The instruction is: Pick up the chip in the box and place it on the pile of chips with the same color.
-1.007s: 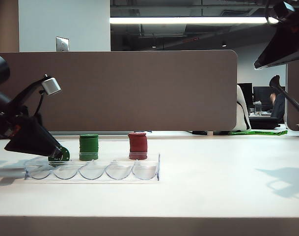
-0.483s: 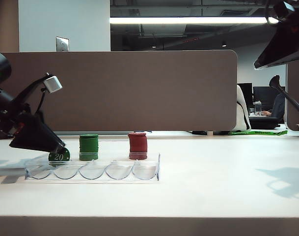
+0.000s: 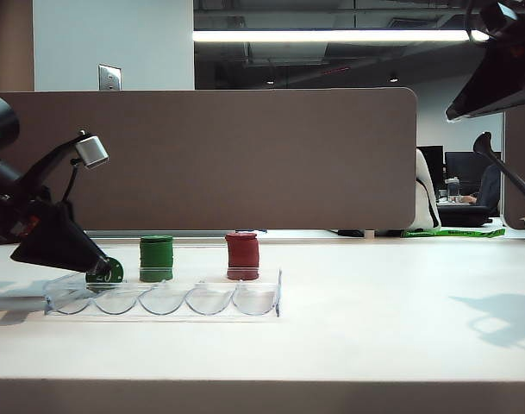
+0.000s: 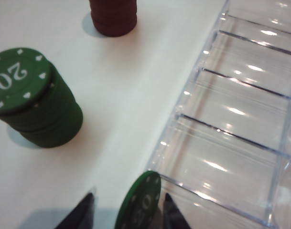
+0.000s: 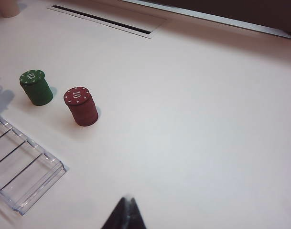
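Not yet gripping the single dark green round poker chip edge-on between its two dark fingers, our left gripper sits at the end of the clear plastic grooved chip tray that lies on the left of the exterior view. From the left wrist camera we see the chip standing nearly on edge, right at the tray's outer wall, a finger flanking each face. We judge the grasp not yet made, and the chip is low: whether it has cleared the wall or is touching it we cannot tell.

We count the picking half as still under way. What is left is closing on the chip, the lift, the carry and the set-down. The short green cylinder-shaped stack of poker chips stands on the white table just behind the tray, near the gripper, with a white "20" on its top face. The dark red stack of chips stands further along and is not our target.

Our right gripper hangs high on the right side, well apart from the work, its fingertips pressed together on nothing.
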Available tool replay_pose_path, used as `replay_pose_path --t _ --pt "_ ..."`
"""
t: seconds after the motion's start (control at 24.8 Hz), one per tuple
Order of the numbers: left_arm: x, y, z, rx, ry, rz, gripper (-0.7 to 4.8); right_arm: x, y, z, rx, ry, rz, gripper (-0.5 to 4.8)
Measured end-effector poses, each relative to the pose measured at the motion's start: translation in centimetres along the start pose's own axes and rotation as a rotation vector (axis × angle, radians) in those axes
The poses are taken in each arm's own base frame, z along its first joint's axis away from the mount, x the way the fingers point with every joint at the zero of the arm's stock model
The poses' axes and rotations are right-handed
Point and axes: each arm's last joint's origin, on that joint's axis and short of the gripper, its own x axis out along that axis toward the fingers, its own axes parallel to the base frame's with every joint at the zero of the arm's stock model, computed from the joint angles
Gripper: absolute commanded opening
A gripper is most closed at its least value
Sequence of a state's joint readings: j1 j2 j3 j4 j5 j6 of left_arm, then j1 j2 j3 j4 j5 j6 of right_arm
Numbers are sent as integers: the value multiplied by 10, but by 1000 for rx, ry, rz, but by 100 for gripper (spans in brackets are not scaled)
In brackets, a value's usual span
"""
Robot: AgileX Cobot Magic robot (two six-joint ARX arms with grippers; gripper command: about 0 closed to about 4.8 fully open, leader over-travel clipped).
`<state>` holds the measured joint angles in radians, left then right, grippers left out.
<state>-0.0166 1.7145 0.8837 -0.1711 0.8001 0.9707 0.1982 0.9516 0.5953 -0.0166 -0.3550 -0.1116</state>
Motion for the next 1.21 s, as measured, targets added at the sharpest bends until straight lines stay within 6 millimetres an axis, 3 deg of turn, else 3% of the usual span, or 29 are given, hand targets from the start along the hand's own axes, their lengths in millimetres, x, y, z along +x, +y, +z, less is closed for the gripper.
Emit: replay_pose_path --t 0.81,0.93,1.21 --pt "0 -1 1 -4 -37 -29 172 0 0 -1 4 11 1 -1" --pt "0 -1 1 -3 -39 -30 117 0 0 -1 4 11 1 -1" --pt "0 -1 1 -10 -39 -30 111 0 0 -1 4 11 1 -1"
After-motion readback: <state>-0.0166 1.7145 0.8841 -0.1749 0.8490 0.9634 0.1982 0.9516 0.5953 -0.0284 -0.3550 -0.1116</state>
